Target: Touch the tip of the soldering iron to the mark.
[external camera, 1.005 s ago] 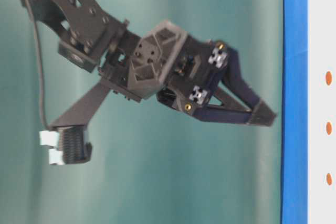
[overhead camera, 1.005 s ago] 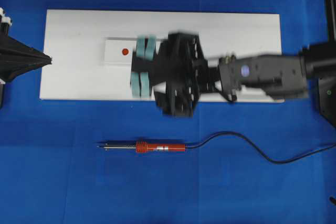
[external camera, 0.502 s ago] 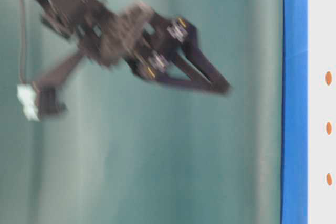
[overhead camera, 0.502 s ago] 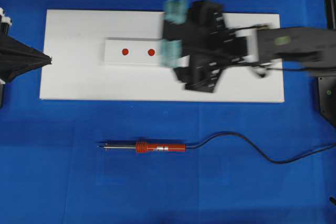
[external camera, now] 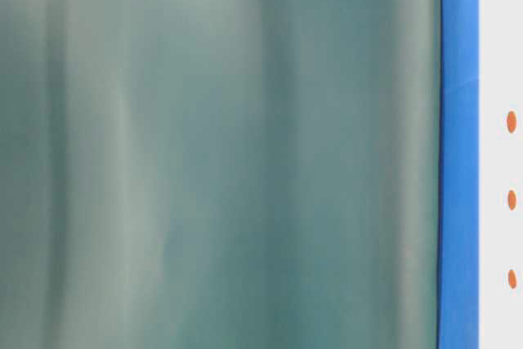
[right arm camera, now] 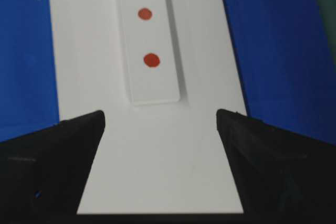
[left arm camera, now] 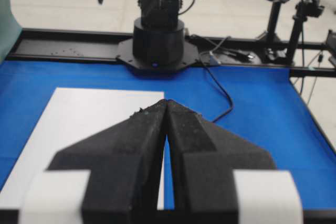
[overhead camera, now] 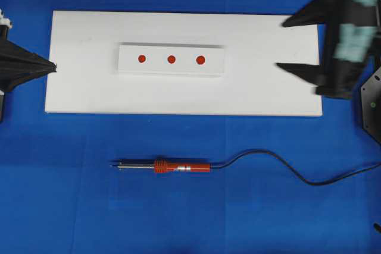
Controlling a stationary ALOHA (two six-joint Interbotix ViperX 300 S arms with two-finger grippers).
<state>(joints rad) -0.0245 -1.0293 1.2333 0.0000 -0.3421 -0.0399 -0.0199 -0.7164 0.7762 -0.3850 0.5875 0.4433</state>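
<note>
The soldering iron (overhead camera: 178, 167) lies on the blue cloth in front of the white board, with its tip (overhead camera: 114, 163) pointing left and nothing holding it. The mark (overhead camera: 171, 59) (right arm camera: 145, 13) (external camera: 511, 199) is the middle red dot on the white block (overhead camera: 155, 67), and it is uncovered. My right gripper (overhead camera: 282, 44) (right arm camera: 160, 114) hovers open and empty over the board's right end, its jaws pointing left at the block. My left gripper (overhead camera: 53, 68) (left arm camera: 166, 103) is shut on nothing at the board's left edge.
The block sits on a white board (overhead camera: 89, 90) on blue cloth. The iron's black cord (overhead camera: 280, 162) curves off to the right edge. The right arm's black base (left arm camera: 157, 40) and camera stands rise beyond the table's far end.
My right arm has swung back to the right from above the block, uncovering all three dots, and has nearly left the table-level view. The iron and the left gripper have not moved.
</note>
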